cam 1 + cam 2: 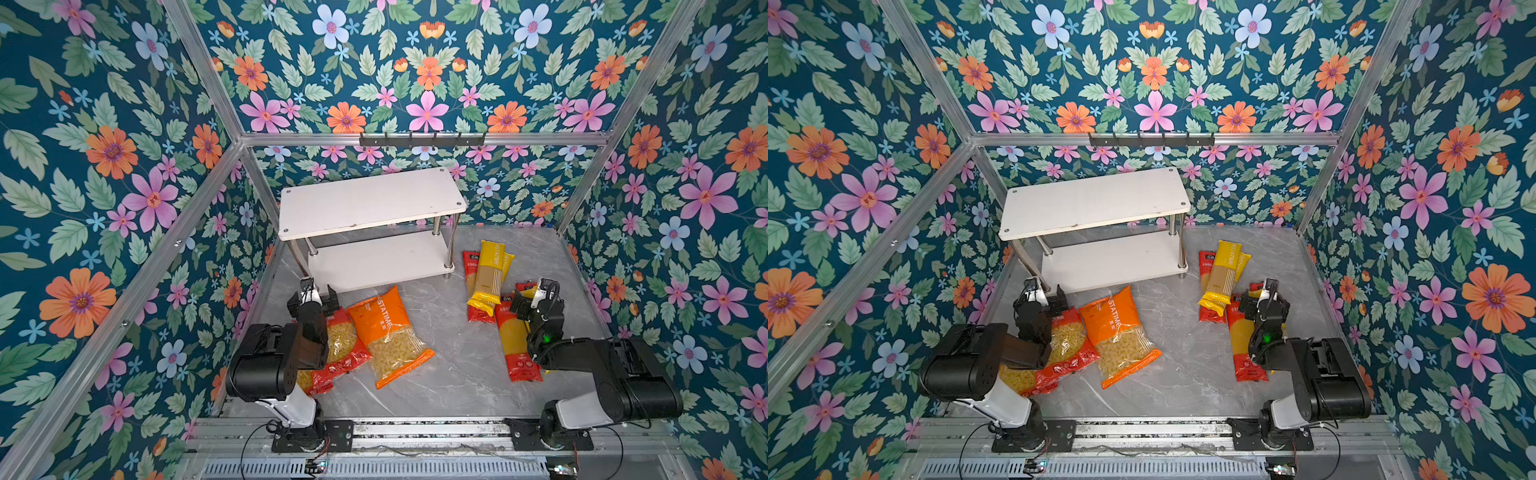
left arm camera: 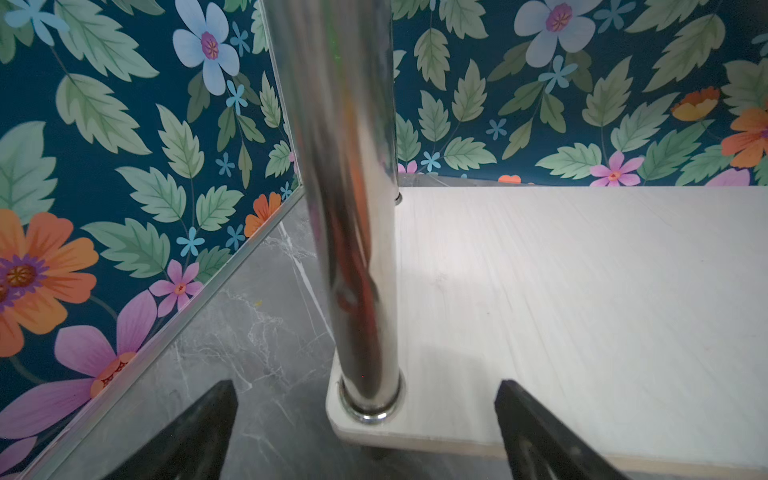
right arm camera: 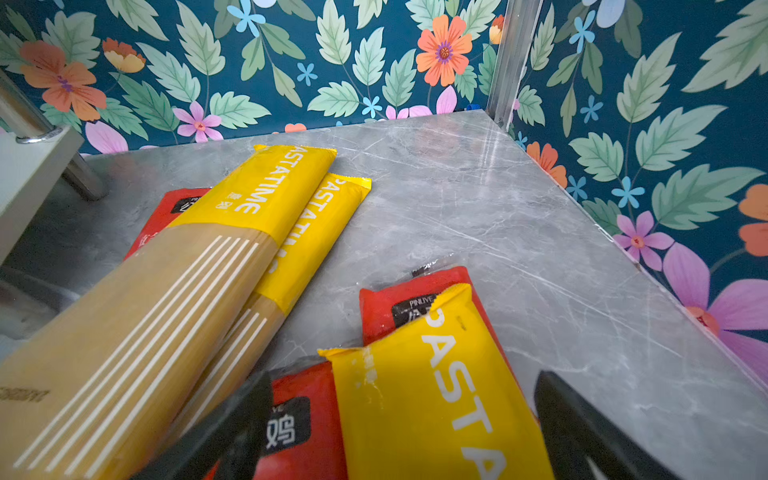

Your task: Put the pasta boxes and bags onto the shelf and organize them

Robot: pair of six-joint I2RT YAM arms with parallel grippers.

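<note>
In both top views the white two-tier shelf stands bare at the back. An orange curly-pasta pack lies before it, beside red curly-pasta packs partly under the left arm. My left gripper is open, its jaws either side of the shelf's near-left metal leg, not touching. At the right lie long yellow spaghetti packs and long red ones. My right gripper hangs open over a yellow pack.
A black hook rail is fixed to the back frame bar. Floral walls and aluminium posts close in the grey marble tabletop on three sides. Both arm bases sit on a rail along the front edge.
</note>
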